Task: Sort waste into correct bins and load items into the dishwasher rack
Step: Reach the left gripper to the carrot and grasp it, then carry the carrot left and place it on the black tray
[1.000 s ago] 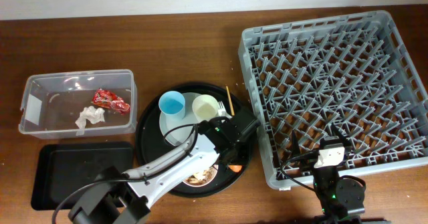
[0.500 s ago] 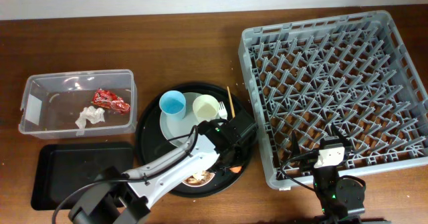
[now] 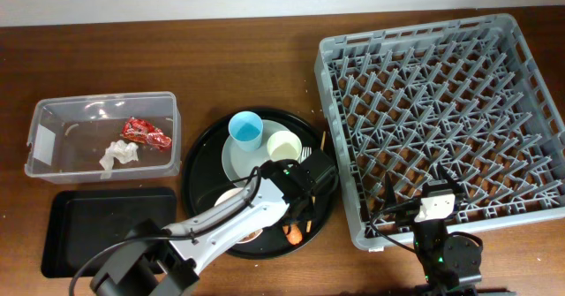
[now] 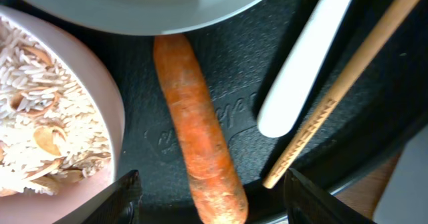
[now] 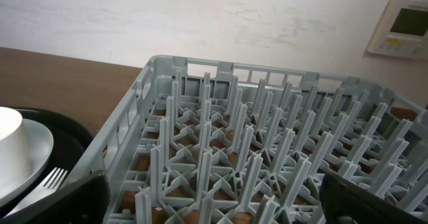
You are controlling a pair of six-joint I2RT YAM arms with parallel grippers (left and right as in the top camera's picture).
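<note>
In the left wrist view the small orange carrot [image 4: 200, 130] lies on the round black tray [image 4: 150, 127], and my left gripper [image 4: 210, 207] is open around its near end with neither finger touching it. Beside it lie the white fork's handle [image 4: 301, 63] and a chopstick [image 4: 348, 83]. The pink bowl [image 4: 40, 130] of rice scraps is to the left, and the plate [image 4: 167, 10] is above. From overhead the carrot [image 3: 291, 236] sits at the tray's front. My right gripper [image 5: 214, 204] hangs open over the grey rack [image 5: 221, 130]. The clear tub [image 3: 53, 119] holds the red wrapper [image 3: 146, 133] and the tissue [image 3: 119, 155].
The blue cup [image 3: 245, 129] and cream cup [image 3: 282, 144] stand on the plate [image 3: 238, 163]. A shallow black tray [image 3: 106, 230] lies below the tub. The rack [image 3: 441, 119] fills the right side, right next to the round tray [image 3: 196, 159].
My left gripper has opened wider and the carrot now lies free on the tray, further forward. The cups, plate and chopsticks have shifted to the right on the round tray. The right arm is still.
</note>
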